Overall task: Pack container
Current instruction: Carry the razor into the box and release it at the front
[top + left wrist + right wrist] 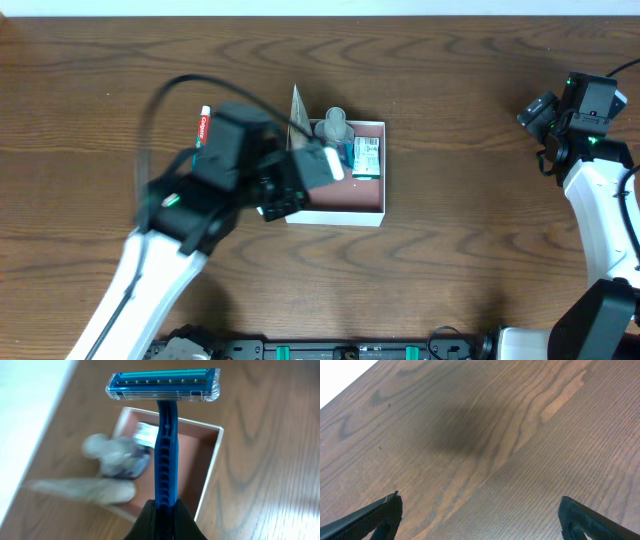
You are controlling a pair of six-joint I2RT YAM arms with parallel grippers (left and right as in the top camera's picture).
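Observation:
The container [345,205] is a square shallow white-walled box with a reddish-brown floor, in the middle of the table. It holds a grey bottle [335,126] and a green-and-white packet [366,157]. My left gripper [165,510] is shut on the handle of a blue razor [165,435] with a clear-capped head and holds it above the container [210,455]. In the overhead view the left gripper [300,180] hangs over the box's left wall. My right gripper [480,515] is open and empty over bare wood at the far right [548,112].
A red-and-white toothpaste tube [203,128] lies on the table left of the container, partly under my left arm. A pale squeeze tube [297,112] stands in the box's back left corner. Blurred pale items [95,485] stand in the box.

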